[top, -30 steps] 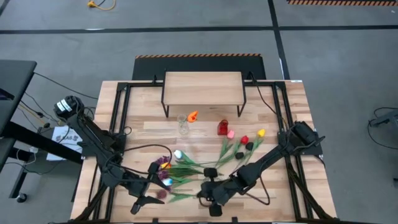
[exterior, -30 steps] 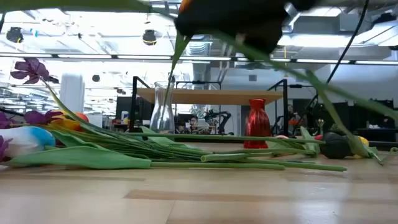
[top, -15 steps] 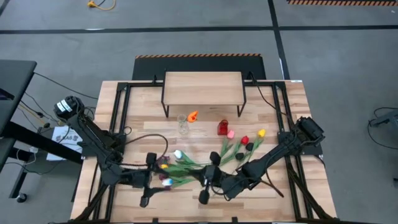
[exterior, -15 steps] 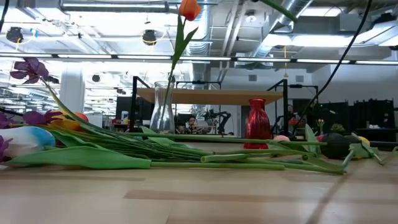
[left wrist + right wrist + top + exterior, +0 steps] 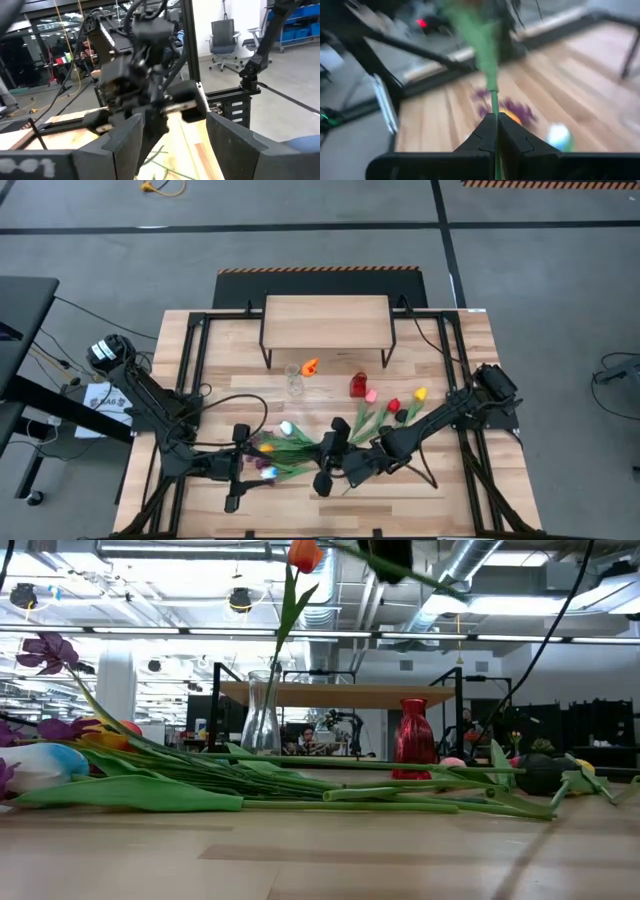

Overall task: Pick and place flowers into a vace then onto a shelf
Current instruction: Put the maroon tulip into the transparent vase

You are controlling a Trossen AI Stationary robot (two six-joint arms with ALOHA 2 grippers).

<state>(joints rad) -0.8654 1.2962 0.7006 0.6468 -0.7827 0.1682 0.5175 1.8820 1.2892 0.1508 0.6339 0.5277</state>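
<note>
My right gripper (image 5: 322, 465) hangs above the near middle of the table, shut on a green flower stem (image 5: 492, 100); the flower's head does not show. It is the dark shape at the low view's top edge (image 5: 390, 555). My left gripper (image 5: 243, 470) stands open and empty to its left, pointing level at it (image 5: 175, 150). More flowers (image 5: 290, 448) lie flat on the table between the two grippers. A clear glass vase (image 5: 294, 384) holds one orange tulip (image 5: 305, 554). The shelf (image 5: 326, 320) stands at the far edge. My right gripper pinches the green stem (image 5: 493, 106) between its two shut fingers. The stem leaves the fingertips and runs on past them, blurred. In the low view a stretch of the stem (image 5: 440, 580) slants away from the gripper, high above the table.
A red vase (image 5: 358, 385) stands right of the glass one, in front of the shelf. Further tulips with pink, red, yellow and dark heads (image 5: 395, 412) lie at the right. Black frame rails (image 5: 190, 360) run along both table sides.
My right gripper has risen and gone toward the far edge and a little left, rolling its wrist, with the stem still pinched and carried up. My left gripper has stayed in place but turned a little and points right, still open.
</note>
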